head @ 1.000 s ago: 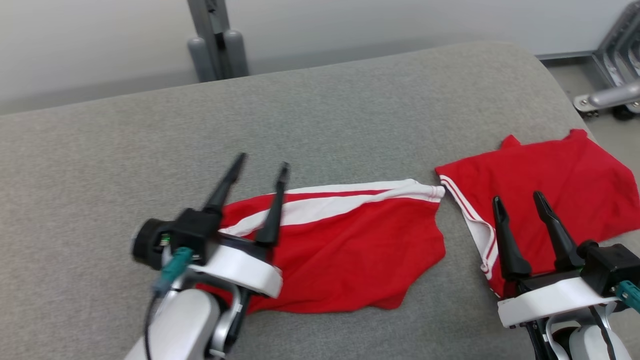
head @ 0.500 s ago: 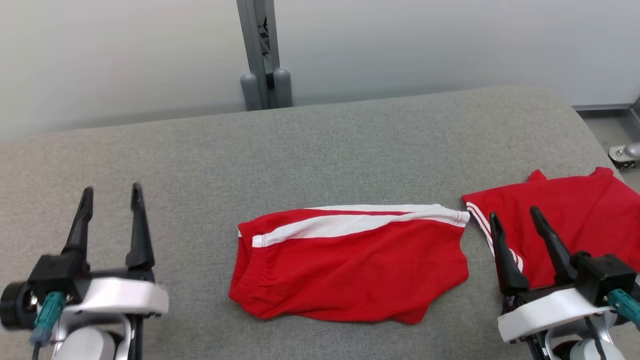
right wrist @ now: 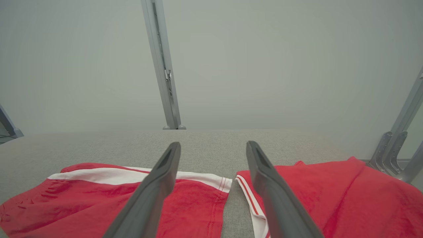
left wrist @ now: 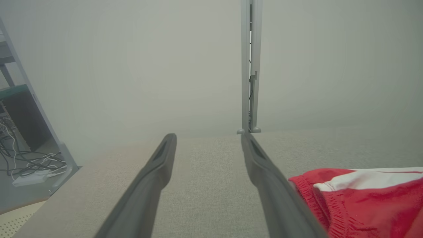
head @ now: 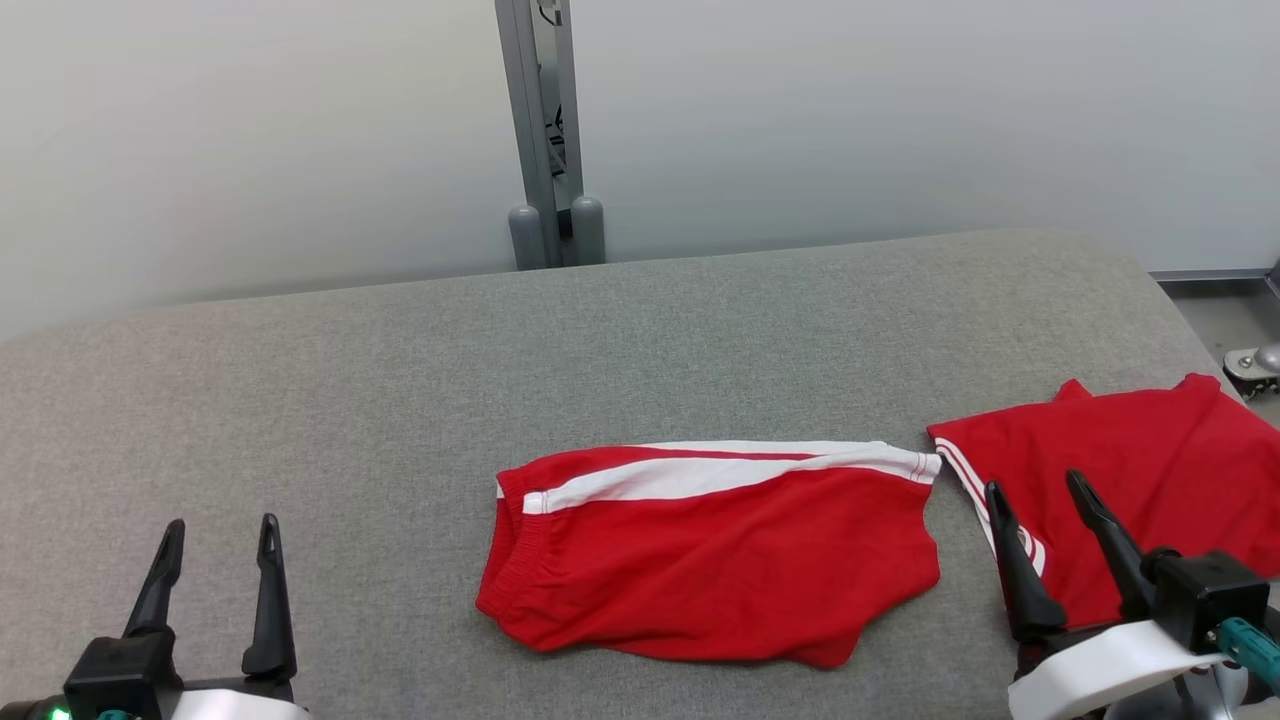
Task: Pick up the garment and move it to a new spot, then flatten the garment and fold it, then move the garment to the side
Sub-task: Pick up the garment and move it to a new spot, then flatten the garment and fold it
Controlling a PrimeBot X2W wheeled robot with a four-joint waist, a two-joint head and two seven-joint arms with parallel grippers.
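**Left arm withdrawn from folded garment: status after release**

**Change observed.** One second ago the left gripper stood over the waistband end of the red shorts with a white side stripe. It now sits at the lower left of the head view, well apart from the shorts, above bare grey fabric-covered table. The head camera has also shifted during this second, so the apparent drift of the shorts and of the grey metal post behind the table is not motion of those items.

**Gripper state.**
- Left gripper: fingers spread, nothing between them. In the left wrist view the shorts lie just beside the right-hand finger, not touching it.
- Right gripper: fingers spread, nothing held. It has kept its place at the lower right, in front of a second red garment with white trim. Contact with that cloth cannot be determined.

**Garment location.** The shorts lie flat in a compact folded shape near the front middle of the table, stripe edge away from the robot. Their right end almost meets the second garment.

**Meaning for the task.** The fold appears complete and released. Judged from the layout, either the move to the side remains, or this position is the final one.
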